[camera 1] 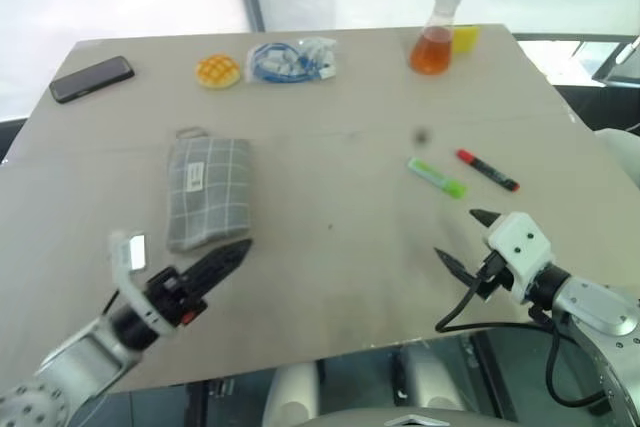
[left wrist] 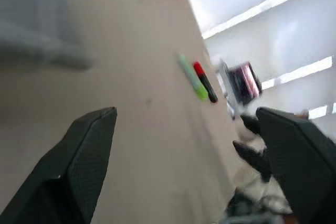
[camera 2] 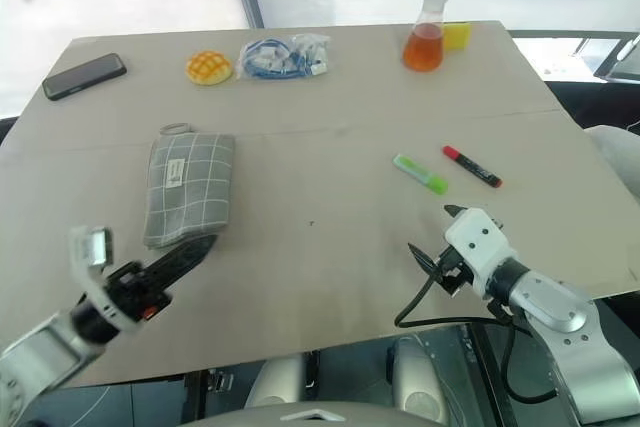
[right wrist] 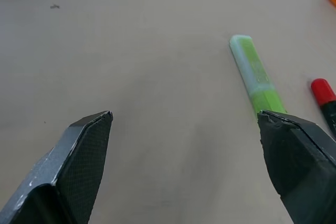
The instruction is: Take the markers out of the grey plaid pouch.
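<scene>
Both markers, green marker (camera 1: 436,177) and red marker (camera 1: 487,169), are laid just beyond the right gripper (camera 1: 466,243), jaws spread, empty; left gripper (left wrist: 184,129) jaws spread beside the grey plaid pouch (camera 1: 208,191); task judged done.

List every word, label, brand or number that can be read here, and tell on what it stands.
No text can be read.
The grey plaid pouch carries a small pale label: too small to read.
The green marker and the red marker show no legible print.
</scene>
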